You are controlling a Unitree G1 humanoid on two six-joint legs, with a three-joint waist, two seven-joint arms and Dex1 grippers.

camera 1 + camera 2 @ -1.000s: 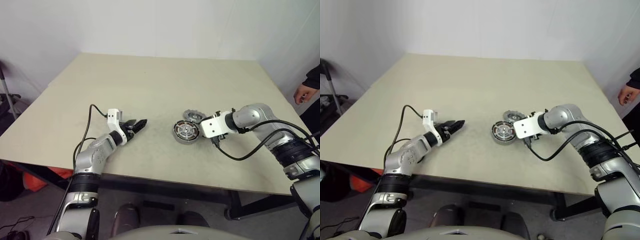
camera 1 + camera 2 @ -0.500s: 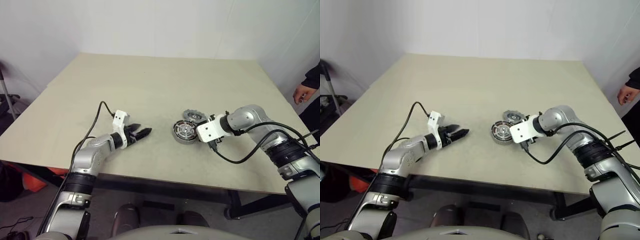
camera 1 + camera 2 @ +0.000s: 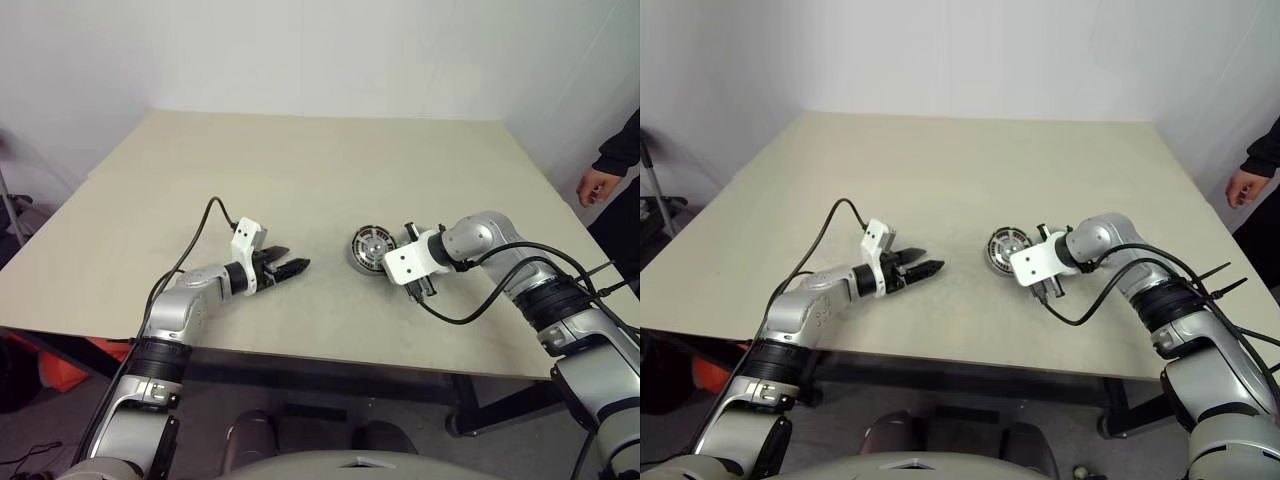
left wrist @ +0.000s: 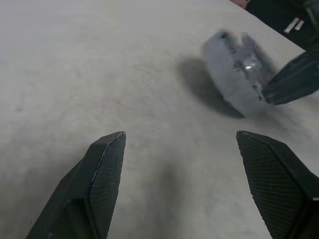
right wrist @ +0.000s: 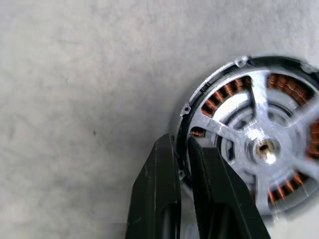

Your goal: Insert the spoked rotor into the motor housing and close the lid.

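Note:
The motor housing (image 3: 368,245) sits right of the table's middle and looks tipped up on one side. Inside it lies the spoked rotor (image 5: 225,132), its silver spokes over the copper windings. My right gripper (image 5: 180,141) is shut on the housing's rim (image 5: 209,79), one finger outside and one inside. My left gripper (image 3: 293,267) hovers open just above the table, a hand's width left of the housing (image 4: 234,74), and points at it. The lid is hidden behind my right wrist.
The beige table (image 3: 300,170) stretches bare towards the back and the left. A person's hand (image 3: 597,185) and dark sleeve show beyond the table's right edge. A black cable (image 3: 200,225) loops over my left forearm.
My right gripper has closed on the housing's rim and shifted slightly left. My left gripper has moved right towards the housing and rolled. The camera view has also shifted.

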